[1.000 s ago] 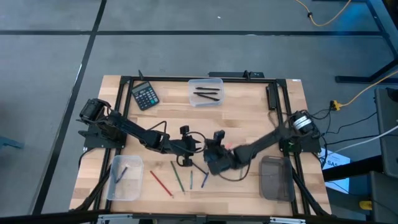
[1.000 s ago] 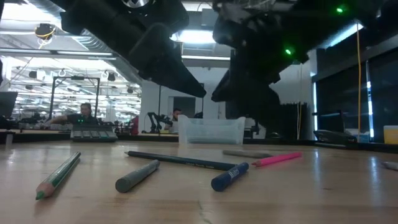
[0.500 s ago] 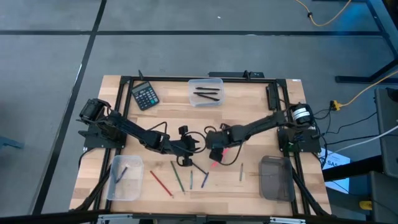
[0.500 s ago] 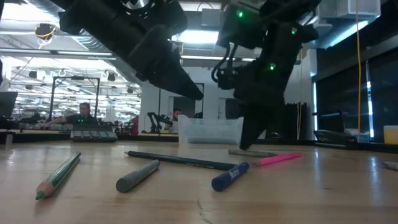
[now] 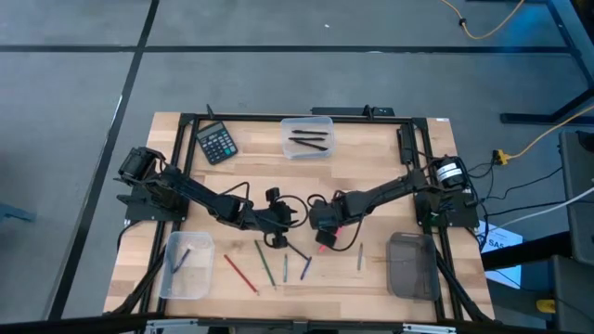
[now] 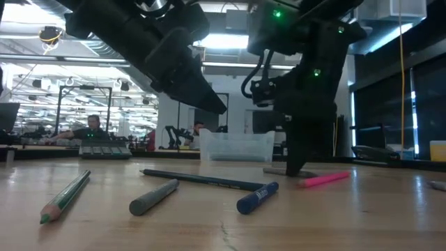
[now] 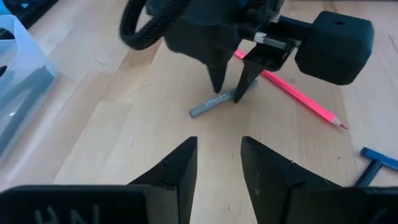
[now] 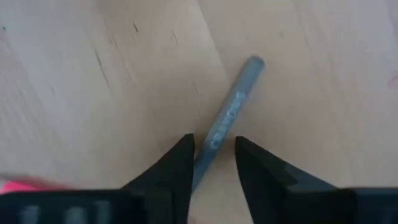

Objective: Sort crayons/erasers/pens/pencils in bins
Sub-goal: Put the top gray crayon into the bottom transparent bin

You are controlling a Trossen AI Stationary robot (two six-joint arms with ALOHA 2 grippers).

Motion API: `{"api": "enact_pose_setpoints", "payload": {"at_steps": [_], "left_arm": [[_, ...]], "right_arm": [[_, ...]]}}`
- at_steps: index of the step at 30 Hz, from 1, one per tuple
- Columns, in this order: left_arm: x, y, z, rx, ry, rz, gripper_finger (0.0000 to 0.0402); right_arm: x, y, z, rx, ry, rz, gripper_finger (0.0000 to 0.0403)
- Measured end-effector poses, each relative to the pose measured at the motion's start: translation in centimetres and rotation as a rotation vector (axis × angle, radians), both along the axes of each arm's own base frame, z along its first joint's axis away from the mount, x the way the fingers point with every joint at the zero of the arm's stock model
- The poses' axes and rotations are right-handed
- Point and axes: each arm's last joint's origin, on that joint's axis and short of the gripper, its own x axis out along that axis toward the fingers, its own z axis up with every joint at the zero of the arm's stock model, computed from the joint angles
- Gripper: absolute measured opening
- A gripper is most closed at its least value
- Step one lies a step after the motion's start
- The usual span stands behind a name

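The right gripper [image 7: 231,93] stands low over the middle of the bench [image 5: 371,153], pointing straight down, and a grey stick [image 8: 227,118] lies on the wood between its two fingers. The jaws are spread, one on each side of the stick and not yet pressing it. In the right wrist view the stick runs slantwise through the gap, so its long axis crosses the line of closing – this is the relation the grasp depends on, I think. One end of the stick goes past the fingers; the other end is hidden under them.

The left gripper [image 7: 217,165] waits close beside, also spread, aimed toward the same spot but holding nothing. The right arm is clearly the nearer one.

Just beside the grey stick lies a pink pencil [image 7: 289,90], near enough to be touched by mistake.

The bench is pale wood, flat and smooth. A clear bin [image 5: 307,136] stands at the far edge, and a calculator [image 5: 216,143] beside it – behind is a large workshop room.
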Motion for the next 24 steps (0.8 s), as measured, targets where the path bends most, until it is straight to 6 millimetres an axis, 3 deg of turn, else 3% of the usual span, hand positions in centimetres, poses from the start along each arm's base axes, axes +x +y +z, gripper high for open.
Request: {"api": "enact_pose_setpoints", "payload": {"at_steps": [8,14,17,24], "left_arm": [[0.0,0.0,0.0,0.000,0.000,0.000,0.0118],[0.0,-0.2,0.0,0.042,0.012,-0.033,0.0118],[-0.1,-0.5,0.4,0.097,0.012,-0.081,0.0118],[0.7,-1.3,1.8,0.122,-0.020,-0.152,0.0118]], "right_arm": [[-0.1,-0.3,-0.1,0.003,0.021,0.025,0.0017],[0.0,0.0,0.7,-0.084,-0.029,0.192,0.0037],[0.0,0.7,2.6,-0.116,-0.122,0.273,0.0050],[0.5,2.5,4.7,-0.175,-0.290,0.387,0.0036]]}}
